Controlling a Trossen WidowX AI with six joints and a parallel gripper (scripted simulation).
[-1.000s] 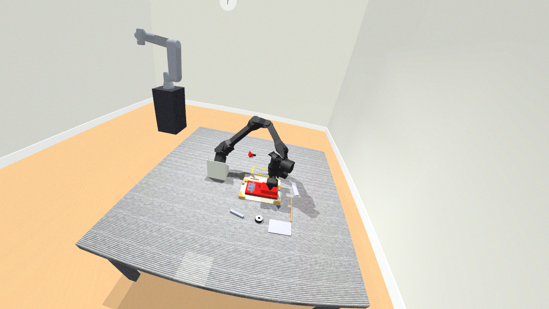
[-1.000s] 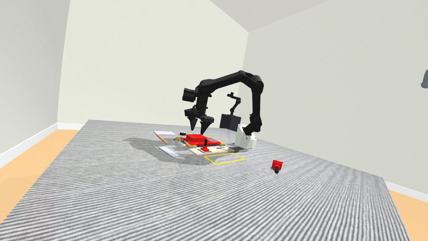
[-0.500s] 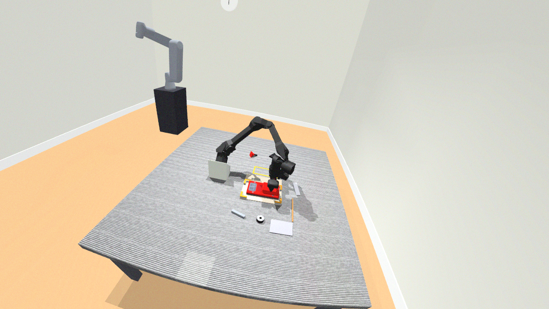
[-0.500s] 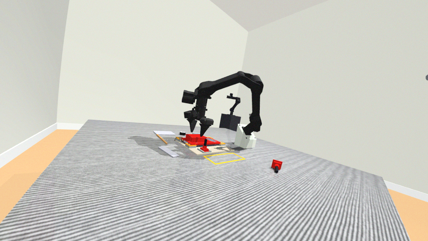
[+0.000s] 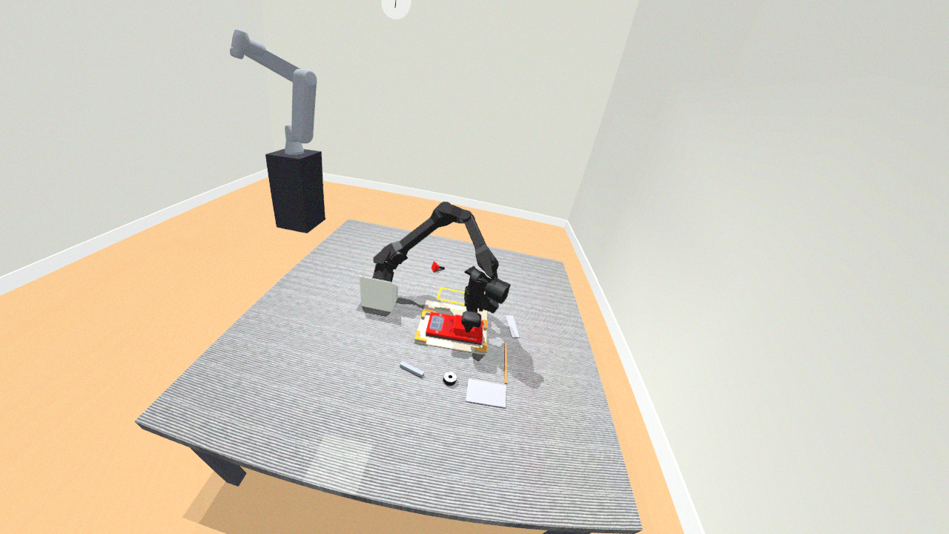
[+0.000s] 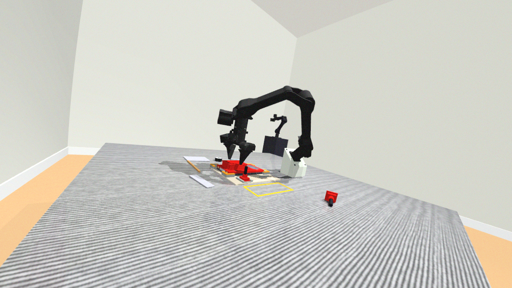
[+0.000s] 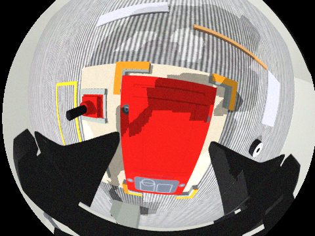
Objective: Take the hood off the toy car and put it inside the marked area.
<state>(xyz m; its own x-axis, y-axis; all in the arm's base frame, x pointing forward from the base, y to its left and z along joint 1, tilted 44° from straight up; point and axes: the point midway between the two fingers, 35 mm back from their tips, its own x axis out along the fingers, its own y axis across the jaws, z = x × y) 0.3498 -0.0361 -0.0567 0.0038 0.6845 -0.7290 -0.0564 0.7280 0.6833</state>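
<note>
The red toy car (image 5: 445, 326) (image 6: 234, 170) sits on a beige board (image 6: 259, 178) (image 7: 98, 78) with orange corner blocks. Its flat red hood (image 7: 167, 136) fills the middle of the wrist view. My gripper (image 5: 471, 321) (image 6: 237, 160) (image 7: 165, 143) is open and empty. It points down just above the hood, one finger on each side of it and clear of it. The marked area is a yellow outlined rectangle (image 5: 440, 294) (image 6: 251, 191) (image 7: 65, 84) on the table beside the board, with nothing in it.
A small red part with a black peg (image 6: 245, 176) (image 7: 89, 107) stands on the board edge; another (image 5: 436, 266) (image 6: 331, 197) lies apart. A white strip (image 5: 512, 325) (image 6: 201, 181), pencil (image 5: 506, 362) (image 6: 193, 165), paper sheet (image 5: 485, 392), small roller (image 5: 449, 378) (image 7: 256, 149) and grey bar (image 5: 411, 368) lie around.
</note>
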